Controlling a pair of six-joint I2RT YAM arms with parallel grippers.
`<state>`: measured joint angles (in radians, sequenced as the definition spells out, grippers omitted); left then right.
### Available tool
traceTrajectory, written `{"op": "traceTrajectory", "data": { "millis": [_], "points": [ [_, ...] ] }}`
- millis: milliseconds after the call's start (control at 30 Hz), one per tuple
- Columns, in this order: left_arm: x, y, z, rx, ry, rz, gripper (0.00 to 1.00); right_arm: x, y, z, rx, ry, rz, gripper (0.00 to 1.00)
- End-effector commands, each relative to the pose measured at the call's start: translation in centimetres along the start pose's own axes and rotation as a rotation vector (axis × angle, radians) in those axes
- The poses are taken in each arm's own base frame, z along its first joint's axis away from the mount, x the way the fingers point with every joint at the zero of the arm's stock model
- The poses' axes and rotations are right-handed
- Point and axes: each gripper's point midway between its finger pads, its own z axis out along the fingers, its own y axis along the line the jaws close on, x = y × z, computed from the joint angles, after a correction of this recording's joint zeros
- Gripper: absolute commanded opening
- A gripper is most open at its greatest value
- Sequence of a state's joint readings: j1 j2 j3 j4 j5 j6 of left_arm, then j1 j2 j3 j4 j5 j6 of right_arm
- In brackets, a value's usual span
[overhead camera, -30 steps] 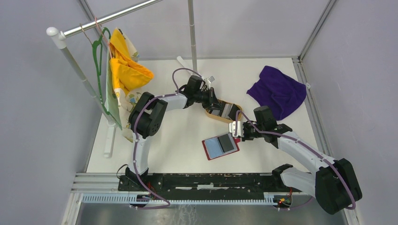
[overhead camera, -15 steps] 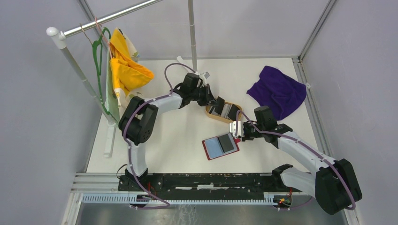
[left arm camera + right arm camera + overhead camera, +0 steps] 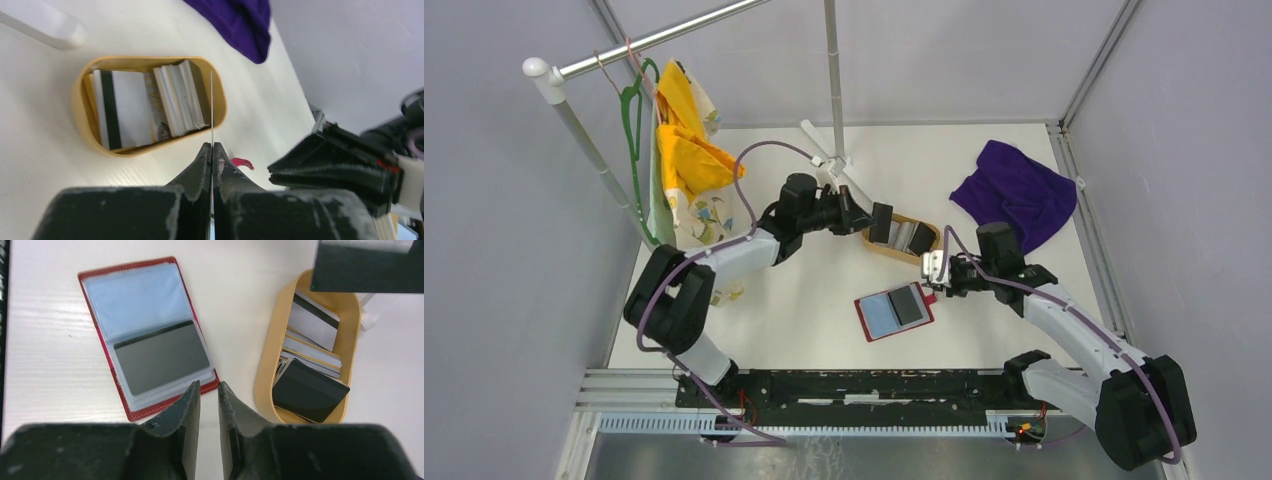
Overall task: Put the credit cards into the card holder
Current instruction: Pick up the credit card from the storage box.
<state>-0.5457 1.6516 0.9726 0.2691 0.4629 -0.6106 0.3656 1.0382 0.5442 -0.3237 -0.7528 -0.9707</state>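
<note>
The left end effector [image 3: 212, 150] is pinched together on one thin credit card [image 3: 212, 100], seen edge-on as a pale line running straight out from its fingertips. Beyond and to the left of those fingertips sits the tan oval wooden tray [image 3: 150, 61], with a stack of further cards [image 3: 177, 100] leaning inside it; the held card appears to be clear of that stack.

The right end effector [image 3: 209, 390] has its fingers slightly apart with nothing between them. It hangs over the table [image 3: 50, 390] at the near corner of the small red leather-like bifold card holder [image 3: 132, 302], which lies open and flat just ahead and to the left of its tips. The tray is ahead to its right.

One dark grey card [image 3: 160, 357] already sits in the holder's nearer clear pocket. The farther pocket shows pale blue, and I cannot tell whether that is a card or the bare sleeve. My reading is that the job is at an early stage: one card is surely filed and one is in hand. A black card [image 3: 307, 390] and several lighter ones remain in the tray. The carried card must reach the holder and slide into a free pocket, and the rest must follow.
</note>
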Motion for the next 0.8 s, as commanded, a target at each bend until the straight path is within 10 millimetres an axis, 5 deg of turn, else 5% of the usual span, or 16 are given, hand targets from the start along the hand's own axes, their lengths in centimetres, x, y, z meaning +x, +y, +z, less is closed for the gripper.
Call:
{"op": "traceTrajectory", "data": {
  "millis": [0, 367, 567, 767],
  "points": [
    [-2.0, -5.9, -3.4, 0.252, -0.177, 0.076, 0.02, -5.3, -1.0, -1.3, -0.016, -0.214, 0.069, 0.28],
    [3.4, -9.5, -9.6, 0.438, -0.369, 0.108, 0.02, -8.2, -0.5, -2.1, -0.129, -0.444, 0.393, 0.47],
    [6.7, -11.0, -9.8, 0.512, -0.387, 0.061, 0.02, -8.9, -1.2, -2.1, -0.108, -0.496, 0.57, 0.51],
    [7.6, -12.4, -9.6, 0.607, -0.407, 0.013, 0.02, -9.3, -1.3, -2.2, -0.086, -0.542, 0.69, 0.52]
  ]
}}
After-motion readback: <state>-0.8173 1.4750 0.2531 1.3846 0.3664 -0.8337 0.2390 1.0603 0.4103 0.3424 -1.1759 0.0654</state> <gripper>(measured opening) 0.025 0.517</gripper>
